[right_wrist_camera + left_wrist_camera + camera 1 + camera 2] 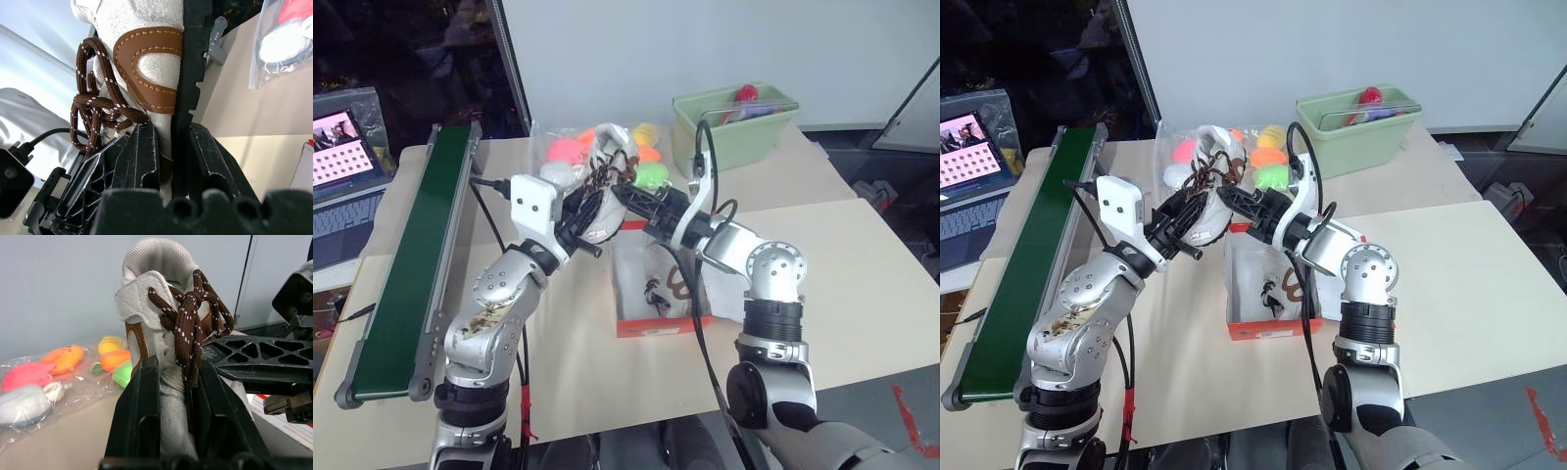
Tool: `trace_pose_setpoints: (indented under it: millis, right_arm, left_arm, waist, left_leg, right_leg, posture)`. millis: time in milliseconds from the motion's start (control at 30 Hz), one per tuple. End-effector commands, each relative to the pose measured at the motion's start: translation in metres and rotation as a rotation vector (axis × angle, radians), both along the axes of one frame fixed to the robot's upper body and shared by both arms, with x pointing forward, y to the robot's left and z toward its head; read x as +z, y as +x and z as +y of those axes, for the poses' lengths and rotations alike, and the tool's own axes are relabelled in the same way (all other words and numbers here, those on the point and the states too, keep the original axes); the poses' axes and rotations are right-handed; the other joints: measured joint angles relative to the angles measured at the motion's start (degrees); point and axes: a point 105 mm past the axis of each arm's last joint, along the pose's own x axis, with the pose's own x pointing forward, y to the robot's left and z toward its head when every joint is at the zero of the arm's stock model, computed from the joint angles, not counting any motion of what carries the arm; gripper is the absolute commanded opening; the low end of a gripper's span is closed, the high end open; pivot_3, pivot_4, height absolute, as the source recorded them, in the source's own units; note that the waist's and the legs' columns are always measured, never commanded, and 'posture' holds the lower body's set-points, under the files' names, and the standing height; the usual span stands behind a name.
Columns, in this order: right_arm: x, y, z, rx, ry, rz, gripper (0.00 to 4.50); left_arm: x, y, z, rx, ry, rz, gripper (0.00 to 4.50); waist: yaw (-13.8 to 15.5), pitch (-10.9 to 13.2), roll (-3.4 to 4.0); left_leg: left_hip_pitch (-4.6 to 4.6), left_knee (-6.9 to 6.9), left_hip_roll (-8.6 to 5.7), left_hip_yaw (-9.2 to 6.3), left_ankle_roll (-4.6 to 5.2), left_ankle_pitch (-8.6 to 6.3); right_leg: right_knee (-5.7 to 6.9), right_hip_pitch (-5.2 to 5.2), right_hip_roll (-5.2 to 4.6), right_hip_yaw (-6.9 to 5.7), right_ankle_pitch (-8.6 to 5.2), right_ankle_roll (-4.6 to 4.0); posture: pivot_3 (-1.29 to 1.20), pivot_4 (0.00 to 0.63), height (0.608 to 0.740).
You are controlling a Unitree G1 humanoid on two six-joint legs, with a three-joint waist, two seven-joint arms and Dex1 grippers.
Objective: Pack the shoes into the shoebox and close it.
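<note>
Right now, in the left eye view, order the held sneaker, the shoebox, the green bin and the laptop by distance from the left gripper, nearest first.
1. Held sneaker: in the left gripper.
2. Shoebox: just below-right.
3. Green bin at the table's far right.
4. Laptop at far left.

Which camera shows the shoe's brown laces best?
The left wrist view: the dark brown speckled laces face it, knotted on the cream suede shoe. The right wrist view shows them sideways; the eye views show a small tangle.

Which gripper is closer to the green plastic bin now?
The right. The right gripper and the left gripper are both clamped on the raised shoe above the shoebox, but the right one is on the side facing the green bin.
</note>
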Motion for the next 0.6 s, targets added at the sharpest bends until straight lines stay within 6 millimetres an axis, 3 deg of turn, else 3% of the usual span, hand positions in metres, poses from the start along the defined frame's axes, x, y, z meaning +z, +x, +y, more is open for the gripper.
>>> trace_pose_setpoints:
  millis: [33,100,200,333,533,600]
  right_arm:
    - [0.028,-0.009,0.008,0.014,0.017,-0.116,0.33]
    - [0.029,-0.008,0.01,-0.003,0.012,-0.119,0.33]
    - [0.026,-0.003,0.009,-0.057,0.0,-0.116,0.33]
    - [0.018,0.014,-0.004,-0.209,-0.056,-0.1,0.33]
    - [0.019,0.04,-0.045,-0.452,-0.157,-0.13,0.33]
    - [0.02,0.043,-0.057,-0.479,-0.313,-0.195,0.33]
  left_arm:
    - [0.008,-0.012,-0.013,-0.081,0.004,-0.029,0.91]
    - [0.007,-0.014,-0.015,-0.101,-0.001,-0.025,0.91]
    - [0.007,-0.017,-0.014,-0.106,0.018,-0.043,1.56]
    - [0.007,-0.022,-0.009,-0.115,0.063,-0.055,3.1]
    - [0.007,-0.025,0.015,-0.075,0.094,-0.05,3.1]
    - [0.001,-0.029,0.024,-0.079,0.132,-0.035,3.1]
  waist:
    - [-0.01,0.0,0.0]
    - [-0.03,0.0,0.0]
    - [-0.04,0.0,0.01]
    - [-0.07,0.0,0.01]
    - [0.27,0.0,0.02]
    - [0.14,0.01,0.04]
  left_leg:
    - [0.0,0.0,0.0,0.0,0.0,0.0]
    - [0.01,0.0,0.0,0.0,0.0,0.0]
    - [0.01,0.0,0.01,0.0,0.0,0.0]
    - [0.02,0.0,0.01,0.0,0.0,0.0]
    - [-0.03,0.04,-0.04,0.0,-0.01,0.0]
    - [-0.03,0.04,-0.02,0.01,-0.01,0.0]
  right_leg:
    - [0.0,0.0,0.0,0.0,0.0,0.0]
    - [0.0,0.0,0.0,0.0,0.0,0.0]
    - [0.01,0.0,0.01,0.0,0.0,0.0]
    - [0.03,-0.01,0.02,0.0,0.0,0.0]
    - [-0.01,-0.01,-0.02,-0.01,0.0,0.0]
    - [0.0,-0.03,0.0,-0.01,0.0,0.0]
  posture:
    - [0.0,0.15,0.74]
    - [0.0,0.15,0.74]
    - [0.0,0.15,0.74]
    - [0.0,0.15,0.74]
    - [0.0,0.15,0.74]
    - [0.0,0.15,0.74]
